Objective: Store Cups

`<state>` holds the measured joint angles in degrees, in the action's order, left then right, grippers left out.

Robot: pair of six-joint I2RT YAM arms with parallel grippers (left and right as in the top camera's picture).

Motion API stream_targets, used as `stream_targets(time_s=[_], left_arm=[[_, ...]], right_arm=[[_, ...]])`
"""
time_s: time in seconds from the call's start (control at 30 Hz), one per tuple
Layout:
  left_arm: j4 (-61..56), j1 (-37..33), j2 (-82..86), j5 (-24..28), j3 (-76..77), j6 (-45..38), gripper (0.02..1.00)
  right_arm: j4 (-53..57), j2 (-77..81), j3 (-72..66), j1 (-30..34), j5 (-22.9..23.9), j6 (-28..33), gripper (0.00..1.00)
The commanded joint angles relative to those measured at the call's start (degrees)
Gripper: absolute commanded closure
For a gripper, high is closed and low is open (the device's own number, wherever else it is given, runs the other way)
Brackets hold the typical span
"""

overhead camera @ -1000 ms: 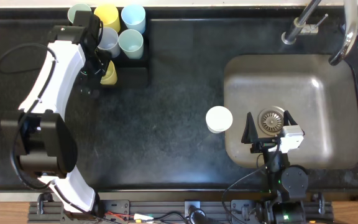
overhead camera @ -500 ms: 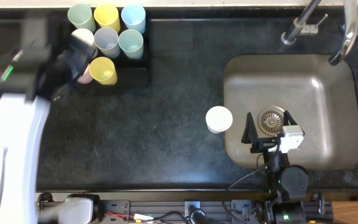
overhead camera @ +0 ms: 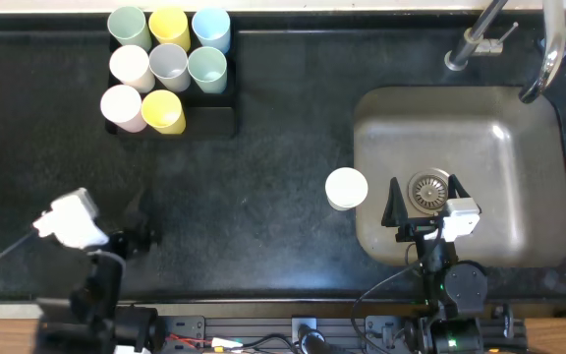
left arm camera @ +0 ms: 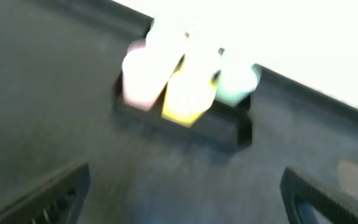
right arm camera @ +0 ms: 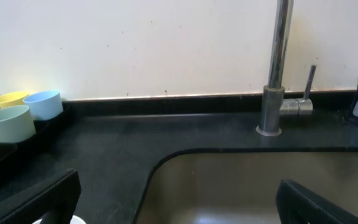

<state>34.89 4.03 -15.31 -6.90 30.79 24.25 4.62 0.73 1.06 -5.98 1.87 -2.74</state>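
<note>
The cups (left arm camera: 182, 93) blur together, and the faucet (right arm camera: 281, 62) is cut off above.

The dark counter (overhead camera: 263, 197) lies bare between the black tray (overhead camera: 216, 118) packed with cups (overhead camera: 169, 61) and the sink (overhead camera: 519, 157). One white cup (overhead camera: 346, 188) stands at the sink's left rim, near the right gripper (overhead camera: 424, 197). The faucet (overhead camera: 480, 39) rises behind the sink.

My left gripper (left arm camera: 185, 175) sits at the near left, fingers spread wide; my right gripper (overhead camera: 424, 187) sits near right, fingers likewise parted.
</note>
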Motion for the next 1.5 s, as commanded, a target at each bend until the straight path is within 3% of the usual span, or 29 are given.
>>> stream_targets(time_s=[0.03, 0.13, 0.2, 0.37, 0.5, 0.57, 1.5], left_arm=[[-26.88, 0.11, 5.84, -0.22, -16.76, -4.81, 0.020], [-52.70, 0.11, 7.15, 2.73, -27.54, -13.44, 0.020], [-58.69, 0.11, 7.96, 3.61, -30.21, -18.88, 0.020], [-50.18, 0.11, 9.40, 3.17, -30.36, -29.05, 0.020], [-32.94, 0.11, 15.65, 2.82, -30.34, -28.92, 0.020], [-30.05, 0.11, 14.75, 3.78, -30.32, -28.81, 0.020], [-30.23, 0.17, 15.15, 3.82, -30.32, -28.76, 0.020]], right_arm=[[-0.31, -0.48, -0.81, 0.39, -0.15, 0.39, 0.005], [-0.31, -0.48, -0.81, 0.39, -0.15, 0.39, 0.005], [-0.31, -0.48, -0.81, 0.39, -0.15, 0.37, 0.005], [-0.31, -0.48, -0.81, 0.39, -0.15, 0.39, 0.005], [-0.31, -0.48, -0.81, 0.39, -0.15, 0.39, 0.003], [-0.31, -0.48, -0.81, 0.39, -0.13, 0.39, 0.005], [-0.31, -0.48, -0.81, 0.39, -0.15, 0.39, 0.005]])
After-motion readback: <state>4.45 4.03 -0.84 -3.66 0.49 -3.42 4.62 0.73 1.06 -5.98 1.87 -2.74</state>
